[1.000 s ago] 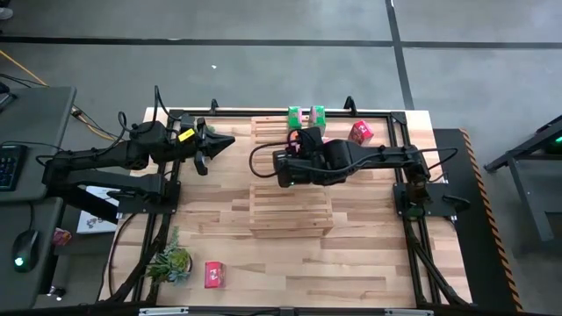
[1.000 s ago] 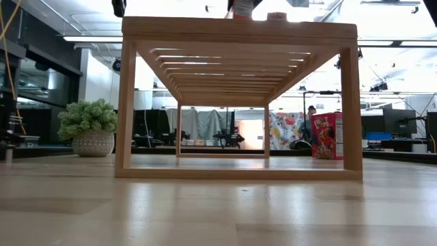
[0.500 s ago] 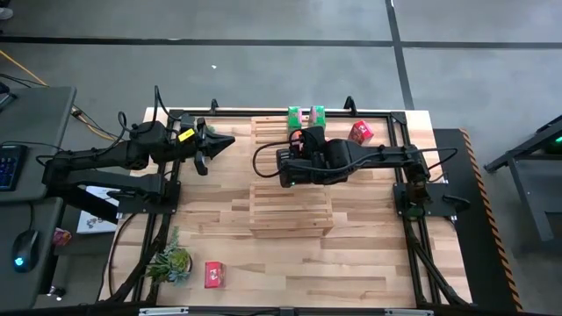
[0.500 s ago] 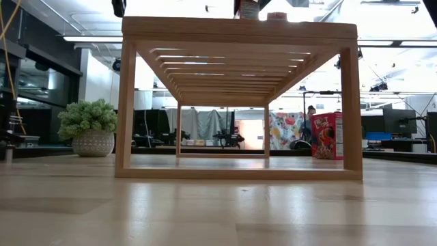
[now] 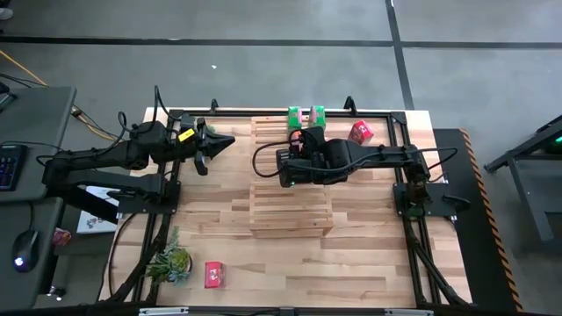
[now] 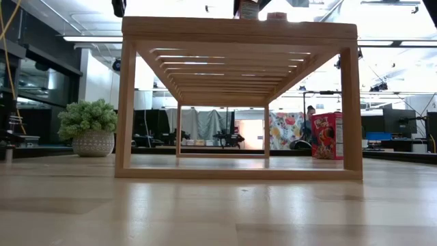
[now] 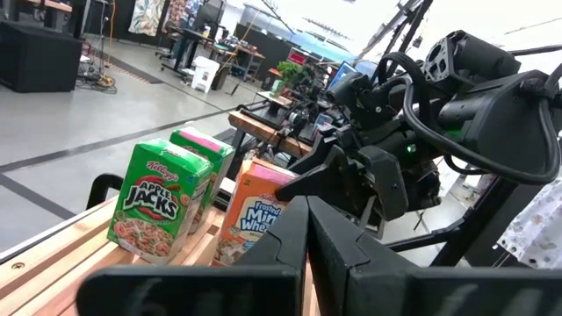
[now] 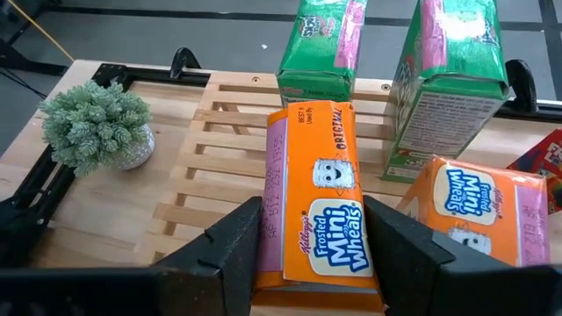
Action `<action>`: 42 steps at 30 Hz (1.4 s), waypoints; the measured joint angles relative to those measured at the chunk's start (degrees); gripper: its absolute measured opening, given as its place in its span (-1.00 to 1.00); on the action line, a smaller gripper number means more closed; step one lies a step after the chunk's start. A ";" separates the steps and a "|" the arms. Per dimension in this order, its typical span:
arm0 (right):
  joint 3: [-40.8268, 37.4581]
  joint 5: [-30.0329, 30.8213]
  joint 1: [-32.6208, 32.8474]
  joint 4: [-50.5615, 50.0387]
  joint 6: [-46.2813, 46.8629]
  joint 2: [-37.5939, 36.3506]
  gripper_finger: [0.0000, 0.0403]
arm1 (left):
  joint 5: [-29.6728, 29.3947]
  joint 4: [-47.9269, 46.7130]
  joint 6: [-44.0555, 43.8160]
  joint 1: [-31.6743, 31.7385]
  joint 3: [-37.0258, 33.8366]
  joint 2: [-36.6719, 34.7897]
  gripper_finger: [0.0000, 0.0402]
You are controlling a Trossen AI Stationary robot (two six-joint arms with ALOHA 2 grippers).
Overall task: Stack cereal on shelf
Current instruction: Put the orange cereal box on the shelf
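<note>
My right gripper (image 8: 312, 263) is shut on an orange cereal box (image 8: 316, 197) over a slatted wooden rack (image 8: 219, 140) at the table's far edge. Two green cereal boxes (image 8: 320, 48) (image 8: 452, 79) stand upright on those slats just beyond it. A second orange box (image 8: 479, 206) lies beside the held one. From above, the gripper (image 5: 301, 142) shows just near of the green boxes (image 5: 306, 115). The shelf (image 5: 290, 209) stands in the table's middle. My left gripper (image 5: 224, 140) is shut on nothing and points level over the far left. My right gripper pinches the orange box by its two long side faces (image 8: 268, 254), one finger (image 8: 233, 246) on each side, near the box's near end. The fingers slant down toward the far edge and lie along the box. Its top end faces up; whether its far end rests on the slats does not show.
One red cereal box (image 5: 360, 132) stands at the far right, another (image 5: 213, 274) near the front left beside a potted plant (image 5: 169, 262). A second plant (image 8: 97, 123) stands left of the far slats. A black frame (image 5: 176, 175) runs round the table.
</note>
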 joint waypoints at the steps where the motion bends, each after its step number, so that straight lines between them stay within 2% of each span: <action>1: 0.00 -0.04 0.00 -0.01 0.00 0.00 -0.14 | 0.00 0.00 0.00 0.02 0.00 0.00 -1.00; 26: -0.04 -0.38 -0.46 -0.12 0.59 0.02 -0.13 | 0.00 0.00 0.00 0.02 0.00 0.00 -1.00; 42: -0.04 -0.84 -0.82 -0.12 -0.02 0.02 0.07 | 0.00 0.00 0.00 0.01 0.00 0.00 -0.98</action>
